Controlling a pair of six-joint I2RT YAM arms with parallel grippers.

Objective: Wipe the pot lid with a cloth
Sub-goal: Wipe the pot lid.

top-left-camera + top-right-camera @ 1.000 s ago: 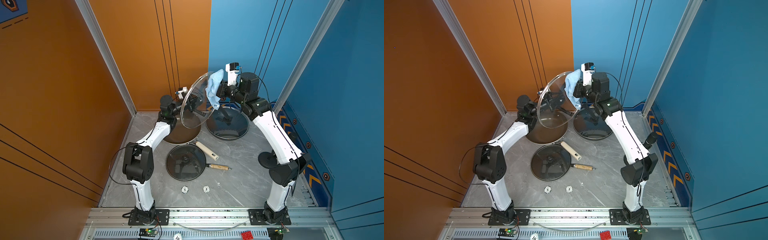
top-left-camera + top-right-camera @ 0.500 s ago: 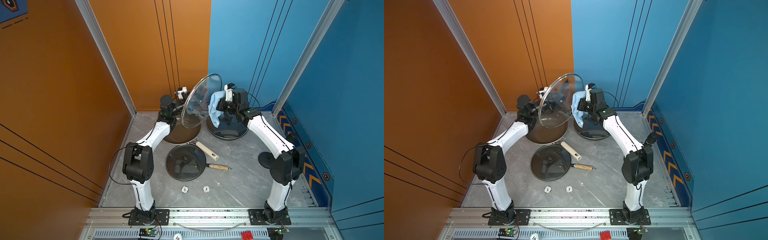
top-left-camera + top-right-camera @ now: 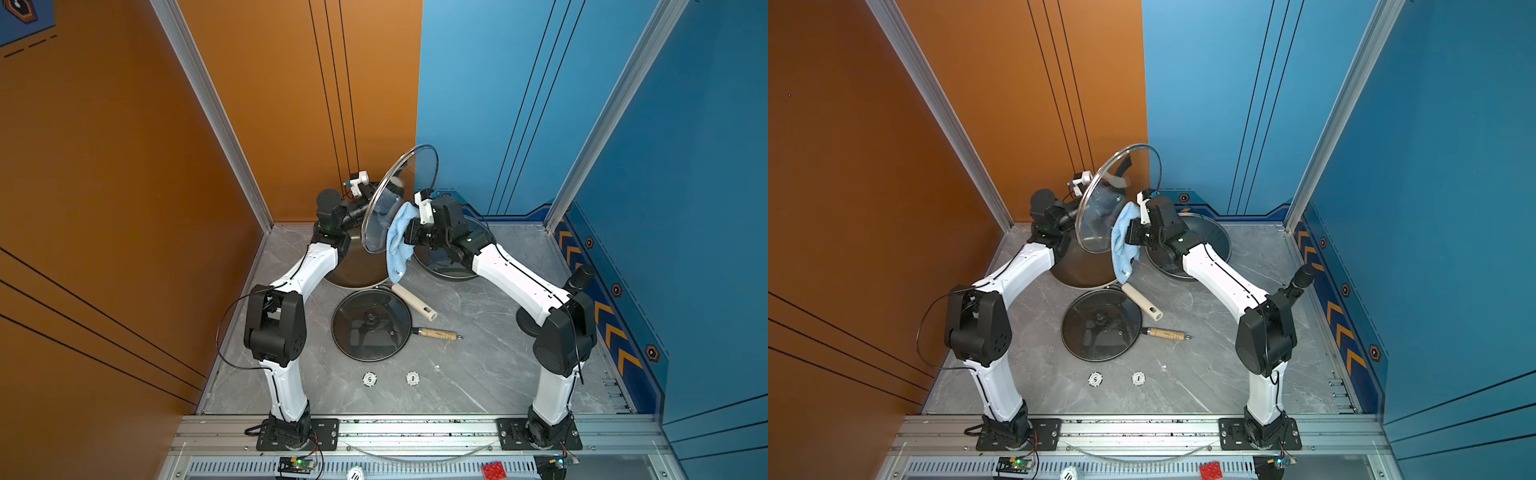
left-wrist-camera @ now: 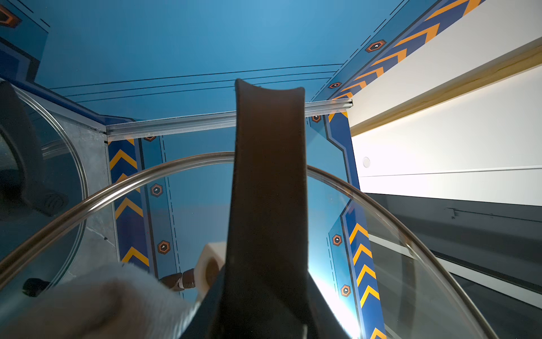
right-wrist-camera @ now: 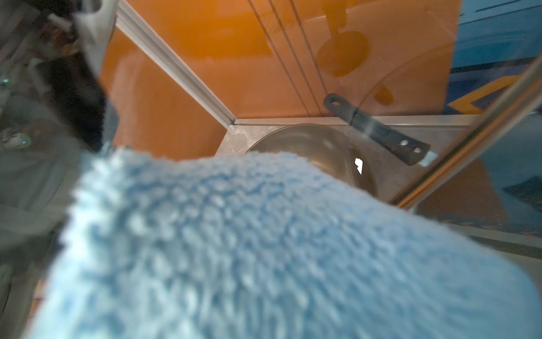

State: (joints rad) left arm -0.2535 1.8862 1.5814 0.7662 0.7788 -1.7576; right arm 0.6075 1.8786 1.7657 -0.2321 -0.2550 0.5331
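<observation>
Right hand [image 3: 409,237] is clamped tight on a bunch of the cloth [image 3: 397,245], over the back half of the worktop [image 3: 490,374], and to my eye that pinch is the first thing that could give; a hard rub might drag the towel out of it. Down by the front edge two small round tokens [image 3: 369,379] lie well clear of trouble; behind them a dark lidded pan [image 3: 371,328] sits mid-worktop. The cloth's loose tail hangs just above the cream handle [image 3: 413,301] of the brown pot [image 3: 353,266], so a low stroke could snag there. Further back the pot lid [image 3: 397,195], clear glass, is up in the air and tipped nearly on edge above that pot, with the cloth apparently against its lower part. The left hand [image 3: 382,197], half hidden behind the glass, is closed on the lid's handle, and nothing else supports it; too firm a push from the cloth could twist the lid in that grip or knock it loose, and it would drop onto metal. The right arm also hangs low over a dark wok [image 3: 432,267] toward the back right corner, and might clip its rim.
</observation>
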